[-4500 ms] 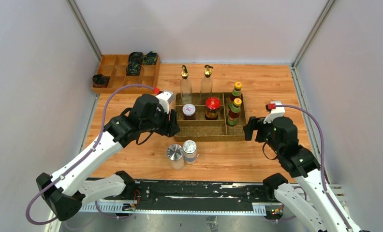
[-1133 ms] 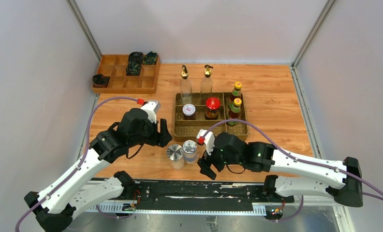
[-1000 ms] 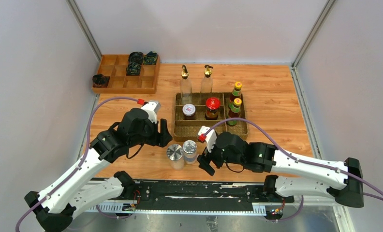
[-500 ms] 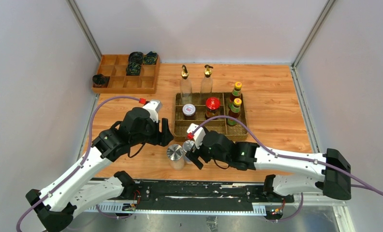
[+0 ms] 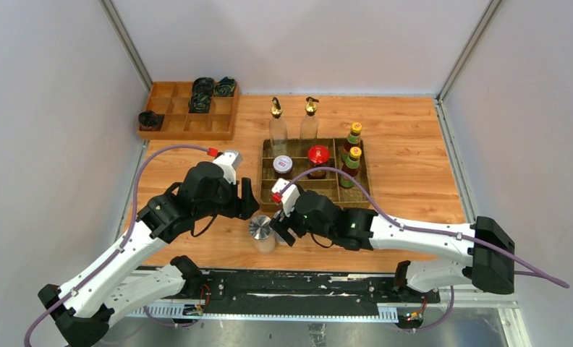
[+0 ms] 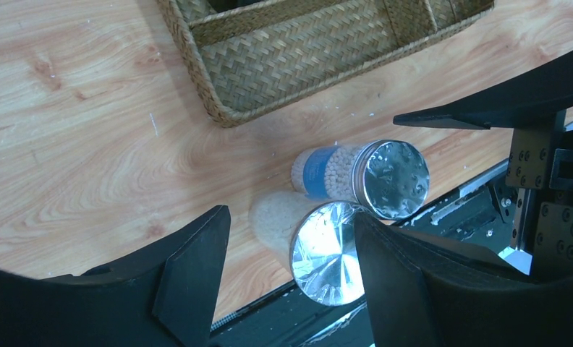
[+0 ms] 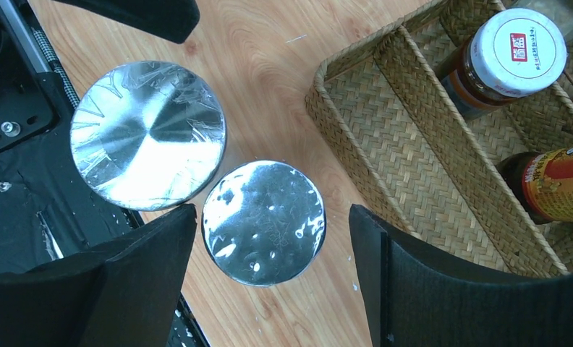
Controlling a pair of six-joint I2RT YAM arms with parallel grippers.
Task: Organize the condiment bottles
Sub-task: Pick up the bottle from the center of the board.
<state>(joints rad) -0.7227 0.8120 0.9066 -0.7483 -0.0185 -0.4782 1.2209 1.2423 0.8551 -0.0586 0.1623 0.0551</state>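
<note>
Two silver-lidded shakers stand together on the table in front of the woven basket (image 5: pixel 316 196). My right gripper (image 7: pixel 273 271) hangs open over the blue-labelled shaker (image 7: pixel 263 220), a finger on each side of its lid and apart from it. In the top view that gripper (image 5: pixel 285 228) hides this shaker. The tan shaker (image 5: pixel 260 230) stands just left of it. My left gripper (image 6: pixel 291 285) is open above the tan shaker (image 6: pixel 327 253). The basket holds a white-lidded jar (image 5: pixel 283 164), a red-lidded jar (image 5: pixel 317 155) and two sauce bottles (image 5: pixel 351 163). Two gold-spouted bottles (image 5: pixel 277 123) stand in its back compartments.
A wooden compartment tray (image 5: pixel 179 126) with dark rolled cloth bundles (image 5: pixel 200 90) sits at the back left. A black rail (image 5: pixel 291 285) runs along the near table edge, close to the shakers. The basket's front compartment (image 7: pixel 385 166) lies behind the shakers.
My right arm has swung left from the table's right side to over the blue-labelled shaker, its jaws narrowing a little. The left arm drew back earlier and its jaws have opened wider.
</note>
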